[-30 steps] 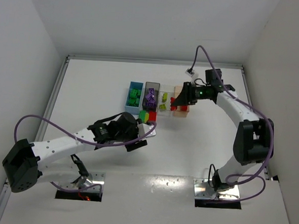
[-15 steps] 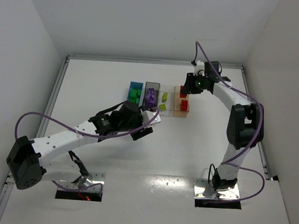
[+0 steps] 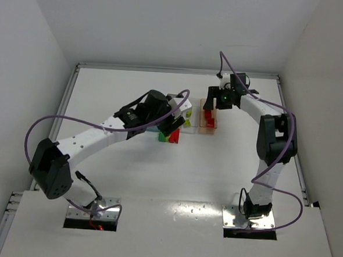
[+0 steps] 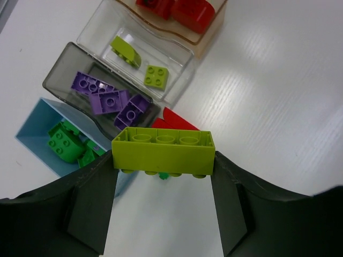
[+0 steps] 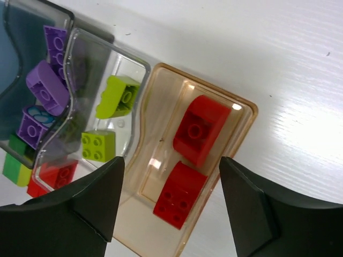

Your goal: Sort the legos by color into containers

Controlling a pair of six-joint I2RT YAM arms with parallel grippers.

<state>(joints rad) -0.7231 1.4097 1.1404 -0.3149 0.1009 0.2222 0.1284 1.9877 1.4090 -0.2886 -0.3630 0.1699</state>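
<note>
**Yellow-green brick held above the bins**

The yellow-green brick hangs over the table, just in front of the row of bins, studs down. The left gripper is clamped on its two short ends. It looks light, stiff and smooth, so flat opposite faces are probably the safest hold; a tilted grip could let it slip. Its match, the clear bin, lies just ahead. Farther right, the right gripper hovers spread wide and empty over the tan bin holding two red bricks.
</note>
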